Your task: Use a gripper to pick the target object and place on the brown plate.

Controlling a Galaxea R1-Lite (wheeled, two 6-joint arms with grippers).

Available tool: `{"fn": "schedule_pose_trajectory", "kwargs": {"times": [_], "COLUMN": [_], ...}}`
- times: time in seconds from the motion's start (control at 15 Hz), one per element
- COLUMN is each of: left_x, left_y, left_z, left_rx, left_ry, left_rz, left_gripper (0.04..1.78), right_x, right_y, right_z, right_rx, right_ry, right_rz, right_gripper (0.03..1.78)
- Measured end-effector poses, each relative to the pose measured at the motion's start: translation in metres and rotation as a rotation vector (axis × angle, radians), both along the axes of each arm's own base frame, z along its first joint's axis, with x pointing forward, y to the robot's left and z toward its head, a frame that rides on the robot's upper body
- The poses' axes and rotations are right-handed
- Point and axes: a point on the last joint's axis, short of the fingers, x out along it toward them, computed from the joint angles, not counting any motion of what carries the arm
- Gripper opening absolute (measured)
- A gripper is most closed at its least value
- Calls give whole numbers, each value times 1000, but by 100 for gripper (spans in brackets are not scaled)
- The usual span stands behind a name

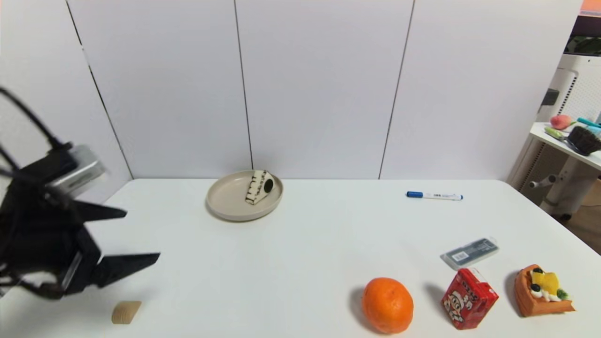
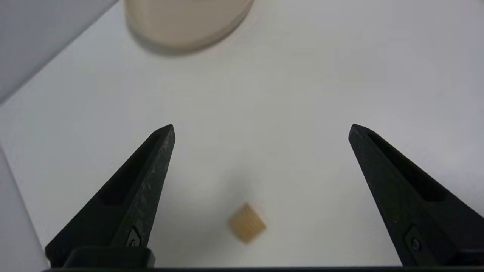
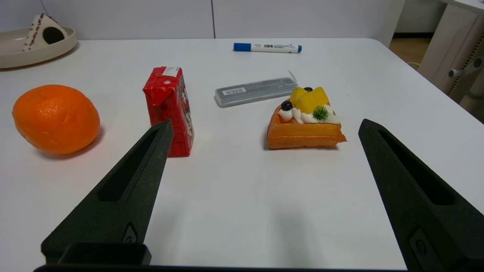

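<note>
The chocolate cake wedge [image 1: 259, 187] lies on its side on the beige-tan plate [image 1: 225, 199] at the back of the table; both also show in the right wrist view, the wedge [image 3: 43, 32] on the plate [image 3: 22, 56]. My left gripper [image 1: 141, 237] is open and empty, raised over the table's front left, well away from the plate. In its wrist view the gripper [image 2: 261, 128] spans bare table, with the plate's edge [image 2: 185, 26] beyond. My right gripper [image 3: 264, 126] is open and empty, out of the head view, raised at the table's front right.
A small wooden block [image 1: 126, 312] lies below the left gripper [image 2: 246, 223]. At the front right are an orange [image 1: 387, 305], a red juice carton [image 1: 468, 298] and an orange fruit tart slice [image 1: 542, 291]. A grey case [image 1: 469, 252] and a blue-capped marker [image 1: 434, 195] lie farther back.
</note>
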Motion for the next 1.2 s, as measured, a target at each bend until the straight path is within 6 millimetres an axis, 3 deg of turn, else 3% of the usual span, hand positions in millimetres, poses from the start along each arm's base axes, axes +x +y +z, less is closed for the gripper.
{"fn": "schedule_pose_trajectory", "kwargs": {"times": [0.27,0.53,0.8,1.2], "left_x": [-87,-138,-165,-172], "left_y": [17,19,21,23], "left_z": [-65,-109,-140,-146], "left_rx": [-116,-218,-226,-384], "left_ry": [-158,-379,-488,-531], "left_rz": [218,314,427,526], "left_gripper": [167,168,169,169], "right_x": [0,0,0,0], "right_y": [0,0,0,0], "right_z": [0,0,0,0], "right_rx": [0,0,0,0], "right_ry": [0,1,1,1], "right_rz": [0,0,0,0], "right_gripper": [169,169,169,169]}}
